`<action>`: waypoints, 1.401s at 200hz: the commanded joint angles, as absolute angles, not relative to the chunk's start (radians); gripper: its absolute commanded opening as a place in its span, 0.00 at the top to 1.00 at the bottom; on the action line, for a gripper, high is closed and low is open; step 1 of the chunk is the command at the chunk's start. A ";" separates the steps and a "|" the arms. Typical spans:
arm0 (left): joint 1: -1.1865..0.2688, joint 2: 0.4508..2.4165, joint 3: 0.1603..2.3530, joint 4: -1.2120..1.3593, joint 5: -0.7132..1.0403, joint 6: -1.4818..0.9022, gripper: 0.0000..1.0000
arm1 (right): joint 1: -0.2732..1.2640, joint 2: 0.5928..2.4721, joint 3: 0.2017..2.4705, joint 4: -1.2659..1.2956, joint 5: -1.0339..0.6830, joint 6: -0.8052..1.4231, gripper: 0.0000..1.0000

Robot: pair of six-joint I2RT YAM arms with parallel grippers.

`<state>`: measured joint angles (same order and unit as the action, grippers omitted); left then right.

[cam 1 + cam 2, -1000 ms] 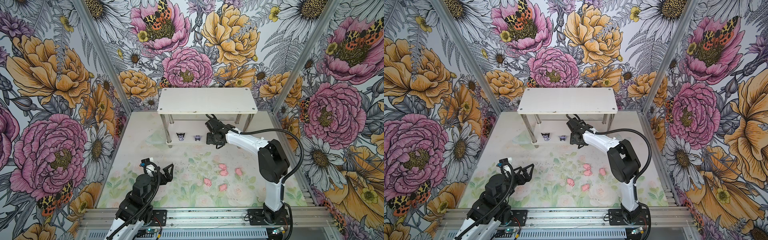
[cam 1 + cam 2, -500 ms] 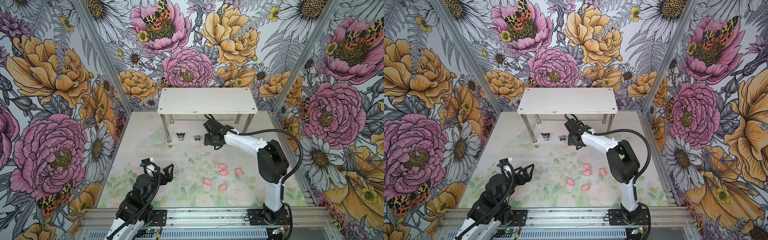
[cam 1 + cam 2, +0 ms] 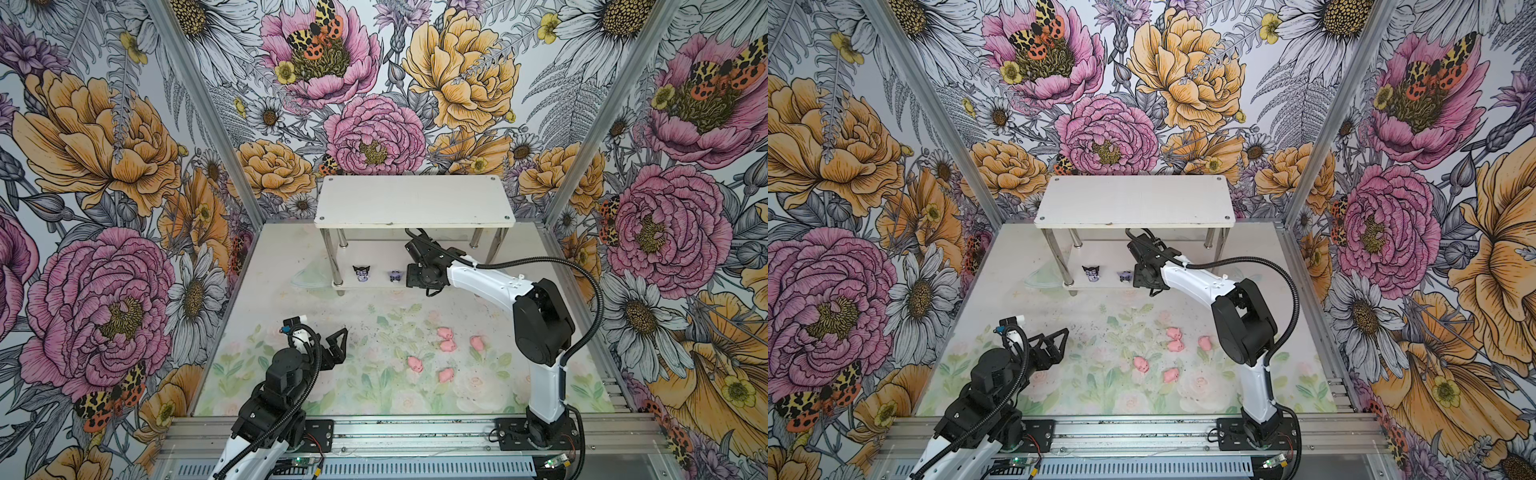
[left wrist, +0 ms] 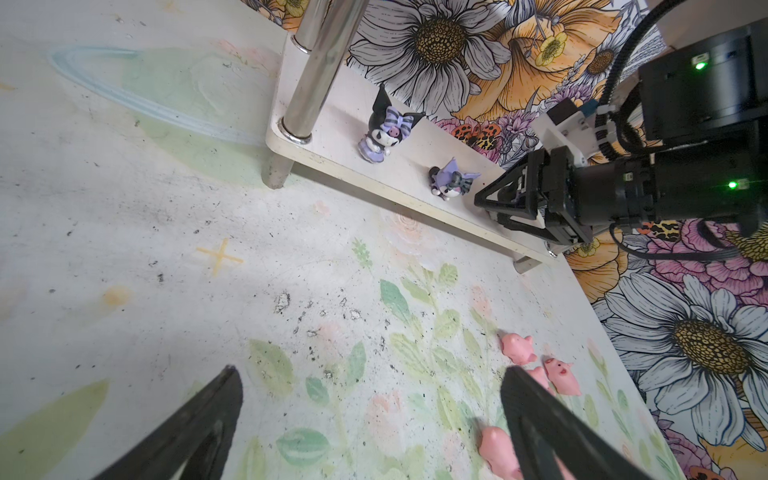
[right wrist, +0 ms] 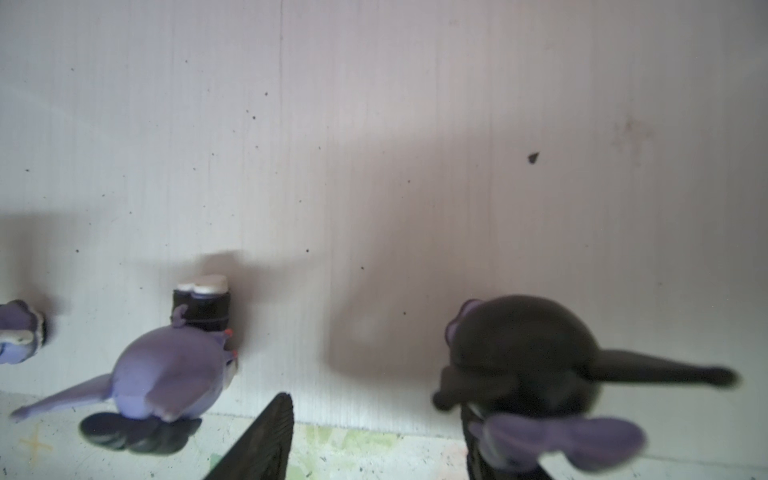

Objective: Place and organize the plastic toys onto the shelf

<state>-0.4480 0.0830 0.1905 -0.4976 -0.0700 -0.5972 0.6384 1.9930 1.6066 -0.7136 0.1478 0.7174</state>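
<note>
Right pincer (image 5: 376, 403) is at the shelf (image 3: 415, 203) lower tier, jaws apart with nothing between them. The third black-eared figure (image 5: 519, 349) sits just beside one finger, maybe touching, at 3 o'clock from the nearest figure (image 3: 395, 275). We'd back straight out toward 6 o'clock, slowly, so that ear doesn't snag. Left pincer (image 4: 370, 372) hangs wide apart at 7 o'clock, and the pink pigs (image 3: 448, 345) wait on the counter (image 3: 374, 316) around 4 o'clock.

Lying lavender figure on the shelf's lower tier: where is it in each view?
Top view: lying lavender figure, lower tier, right of upright figure.
Top view: same spot.
Left wrist: between upright figure and right gripper.
Right wrist: beside the gripper's fingers.
Shared landmark: white lower tier.
</note>
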 commanded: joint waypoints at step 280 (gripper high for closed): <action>-0.437 0.168 0.175 -0.409 0.031 -0.578 0.05 | 0.826 1.481 1.216 -0.644 0.320 0.701 0.67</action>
